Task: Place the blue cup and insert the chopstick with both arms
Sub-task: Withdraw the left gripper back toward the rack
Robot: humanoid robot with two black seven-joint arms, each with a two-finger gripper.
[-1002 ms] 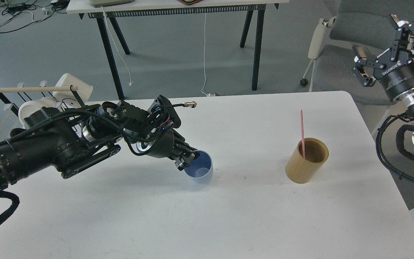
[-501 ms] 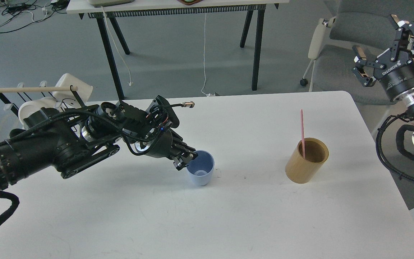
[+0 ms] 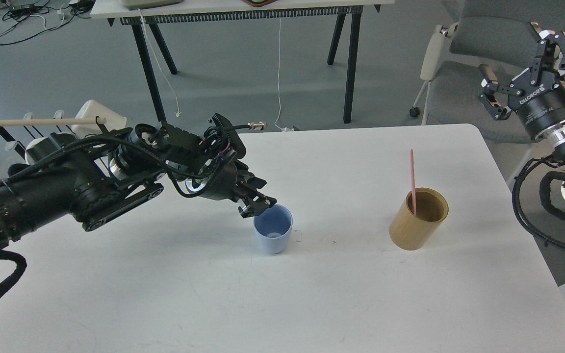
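The blue cup [image 3: 273, 235] stands upright on the white table [image 3: 312, 304], a little left of the middle. My left gripper [image 3: 259, 201] hovers just above the cup's left rim, open and apart from the cup. The pink chopstick [image 3: 412, 179] stands leaning in the tan wooden holder [image 3: 417, 225] on the right of the table. My right gripper [image 3: 532, 63] is open and empty, held high past the table's right edge, in front of the chair.
A black wire rack with a pale wooden rod [image 3: 47, 121] and white cups stands at the table's left back edge. A grey chair [image 3: 464, 83] is behind the right corner. A dark-legged table [image 3: 243, 12] stands further back.
The cup was tilted in my left gripper, was then set upright, and now stands alone. The left gripper has let go and risen slightly up and back. The right gripper stayed in place.
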